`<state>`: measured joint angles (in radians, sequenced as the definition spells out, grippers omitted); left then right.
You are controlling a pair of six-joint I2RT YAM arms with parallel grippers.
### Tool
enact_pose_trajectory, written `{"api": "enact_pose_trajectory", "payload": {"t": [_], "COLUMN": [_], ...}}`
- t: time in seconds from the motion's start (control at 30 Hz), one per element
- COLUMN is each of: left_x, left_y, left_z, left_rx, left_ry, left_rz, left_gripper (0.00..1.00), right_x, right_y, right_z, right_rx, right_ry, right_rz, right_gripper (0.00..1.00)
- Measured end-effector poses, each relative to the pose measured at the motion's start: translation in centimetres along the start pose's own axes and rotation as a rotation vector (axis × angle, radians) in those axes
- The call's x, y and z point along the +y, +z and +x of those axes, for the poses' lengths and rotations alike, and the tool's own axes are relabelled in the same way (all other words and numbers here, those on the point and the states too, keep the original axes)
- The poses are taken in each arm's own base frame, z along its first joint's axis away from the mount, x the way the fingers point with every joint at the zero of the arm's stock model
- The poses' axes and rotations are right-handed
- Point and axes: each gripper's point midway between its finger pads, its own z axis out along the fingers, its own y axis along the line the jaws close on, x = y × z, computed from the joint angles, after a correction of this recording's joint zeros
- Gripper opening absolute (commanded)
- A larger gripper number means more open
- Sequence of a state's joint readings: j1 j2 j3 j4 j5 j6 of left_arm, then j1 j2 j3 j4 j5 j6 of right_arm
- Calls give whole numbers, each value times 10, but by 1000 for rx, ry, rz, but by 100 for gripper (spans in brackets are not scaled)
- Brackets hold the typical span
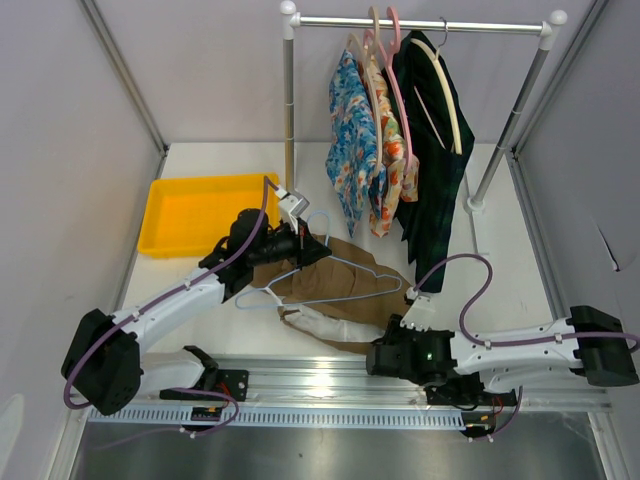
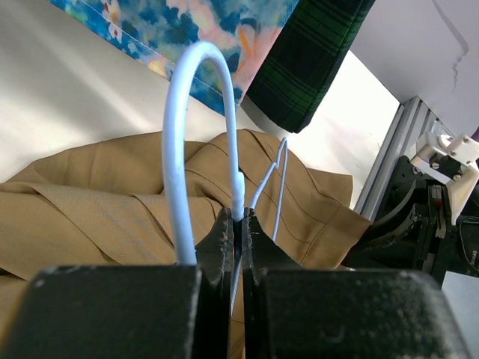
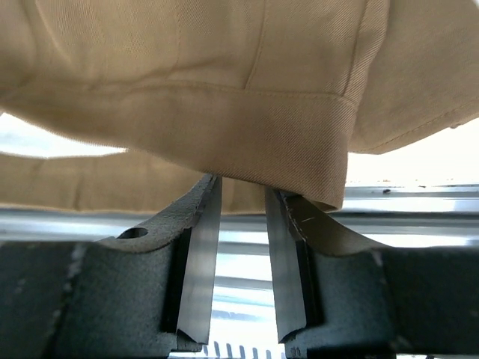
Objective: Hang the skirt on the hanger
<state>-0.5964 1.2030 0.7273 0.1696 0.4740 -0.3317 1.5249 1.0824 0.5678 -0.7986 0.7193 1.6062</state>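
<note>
White tabletop [image 1: 525, 290] carries the work. A clothes rail [image 1: 420, 24] at the back holds floral garments [image 1: 352, 140] and a plaid garment [image 1: 430, 170], and a yellow tray [image 1: 165, 250] sits just off the left gripper's outer side. Left gripper [image 2: 238, 224] is clamped tight on the hanger [image 1: 335, 285] at the neck just under the hook. In the wrist view the hook loop rises straight above the fingers. The wire triangle runs out ahead of the gripper, held in the air above the skirt [image 1: 345, 300]. The skirt is crumpled on the table directly below and ahead of the left gripper, with whitish lining showing at its near edge. Right gripper [image 3: 243, 187] sits at that near edge, jaws a narrow gap apart, hem draped across the fingertips. No cloth is visible between the pads, so it looks to hold nothing.

Judged step: early. The hanger is secured, the skirt is not yet on it, and the right gripper is lined up for a grab at the hem. The next move likely needs the right jaws to close on a single hem or waistband layer and lift it, so the left can feed a hanger arm inside. Risks: catching both layers, or the hanger twisting in the pinch.
</note>
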Motion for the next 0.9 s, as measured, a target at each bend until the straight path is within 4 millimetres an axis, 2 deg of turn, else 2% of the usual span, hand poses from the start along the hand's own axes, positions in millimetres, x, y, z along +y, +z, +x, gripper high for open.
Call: {"api": "enact_pose_trajectory", "payload": {"t": [0.53, 0.73, 0.9], "left_x": [-3, -4, -4], "left_y": [1, 1, 1], "left_z": [1, 1, 2], "left_rx": [3, 4, 5], "left_ry": [2, 3, 3], "left_rz": [7, 9, 10], "left_gripper": [0, 0, 0], "right_x": [-10, -9, -13], "right_y": [8, 11, 11], "right_z": [-9, -9, -10], "right_rx": [-86, -104, -108], "right_ry": [15, 6, 3], "right_rz": [76, 94, 107], "right_gripper": [33, 20, 3]}}
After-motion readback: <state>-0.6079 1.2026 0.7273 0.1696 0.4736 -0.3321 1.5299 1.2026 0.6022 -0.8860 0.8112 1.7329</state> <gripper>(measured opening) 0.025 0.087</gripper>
